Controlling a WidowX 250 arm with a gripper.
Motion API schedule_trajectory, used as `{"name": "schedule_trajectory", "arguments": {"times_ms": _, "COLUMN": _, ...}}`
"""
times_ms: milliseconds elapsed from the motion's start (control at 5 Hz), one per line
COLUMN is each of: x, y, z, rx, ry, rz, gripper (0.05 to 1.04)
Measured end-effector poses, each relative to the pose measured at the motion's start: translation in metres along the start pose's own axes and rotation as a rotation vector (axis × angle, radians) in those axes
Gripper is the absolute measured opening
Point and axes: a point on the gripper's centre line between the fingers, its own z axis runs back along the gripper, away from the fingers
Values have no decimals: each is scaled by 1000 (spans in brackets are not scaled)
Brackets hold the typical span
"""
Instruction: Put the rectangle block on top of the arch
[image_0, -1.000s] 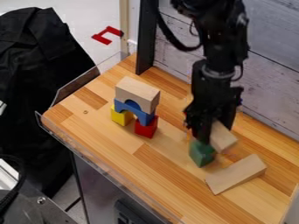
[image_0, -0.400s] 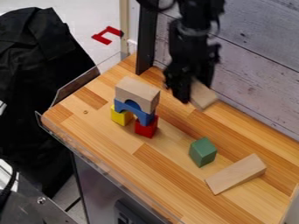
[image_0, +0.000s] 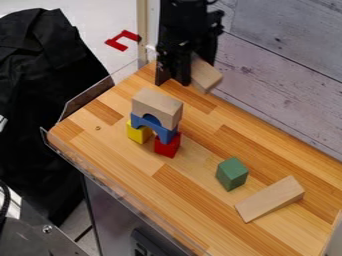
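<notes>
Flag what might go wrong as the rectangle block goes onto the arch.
The wooden arch already tops a stack: blue arch on separate yellow and red blocks, so an off-centre push might topple it. The rectangle block hangs at a tilt from the claw; lowered that way, one edge would probably land first and it might slide off.

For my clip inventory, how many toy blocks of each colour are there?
Natural wood: 3 (pale wooden rectangular block, pale wooden arch, long pale wooden block)
Blue: 1 (blue wooden arch)
Yellow: 1 (yellow wooden block)
Red: 1 (red wooden block)
Green: 1 (green wooden block)
Total: 7
</notes>
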Motion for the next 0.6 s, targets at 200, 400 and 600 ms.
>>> {"name": "schedule_trajectory", "arguments": {"times_ms": 200, "x": 4, "y": 15, "z": -2, "rx": 38, "ry": 2, "rz": 29, "gripper": 585}}
{"name": "schedule_trajectory", "arguments": {"times_ms": 400, "x": 4, "y": 27, "z": -4, "rx": 64, "ry": -7, "rz": 56, "gripper": 585}}
{"name": "schedule_trajectory", "arguments": {"times_ms": 600, "x": 3, "y": 31, "z": -7, "rx": 75, "ry": -4, "rz": 77, "gripper": 585}}
